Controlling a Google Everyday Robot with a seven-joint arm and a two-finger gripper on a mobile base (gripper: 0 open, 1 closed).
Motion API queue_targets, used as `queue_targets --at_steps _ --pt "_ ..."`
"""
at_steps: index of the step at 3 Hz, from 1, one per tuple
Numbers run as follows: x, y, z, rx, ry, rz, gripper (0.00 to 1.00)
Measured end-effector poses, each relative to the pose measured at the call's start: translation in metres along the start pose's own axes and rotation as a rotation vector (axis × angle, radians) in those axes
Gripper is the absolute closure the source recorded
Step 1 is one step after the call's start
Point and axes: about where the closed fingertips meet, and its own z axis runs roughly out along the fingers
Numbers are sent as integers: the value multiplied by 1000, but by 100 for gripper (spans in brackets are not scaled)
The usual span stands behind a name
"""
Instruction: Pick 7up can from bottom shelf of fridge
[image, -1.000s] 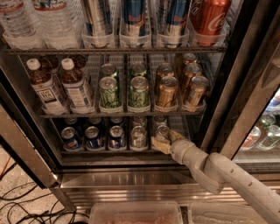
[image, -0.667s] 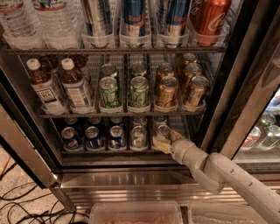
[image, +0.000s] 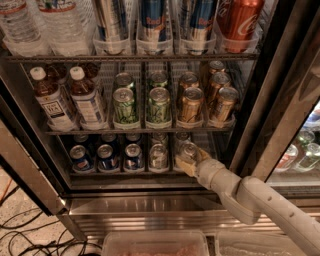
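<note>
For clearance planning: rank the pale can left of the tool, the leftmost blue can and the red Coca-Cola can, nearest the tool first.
Tool sits at the bottom shelf's right end.
1. Pale can: next lane left, same shelf.
2. Leftmost blue can: far left, same shelf.
3. Red Coca-Cola can: top rack, upper right.

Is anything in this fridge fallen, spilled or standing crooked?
Nothing stands out. The cans and bottles stand upright in their rows, and no spill shows. The claw is at the 7up can, at the right end of the bottom shelf.
</note>
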Motion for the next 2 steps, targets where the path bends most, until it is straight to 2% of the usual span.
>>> queue_targets --at_steps 1,2 --pt "-23 18 -19 -36 -19 -57 100" --pt "-51 42 -38 -111 -12 -140 100"
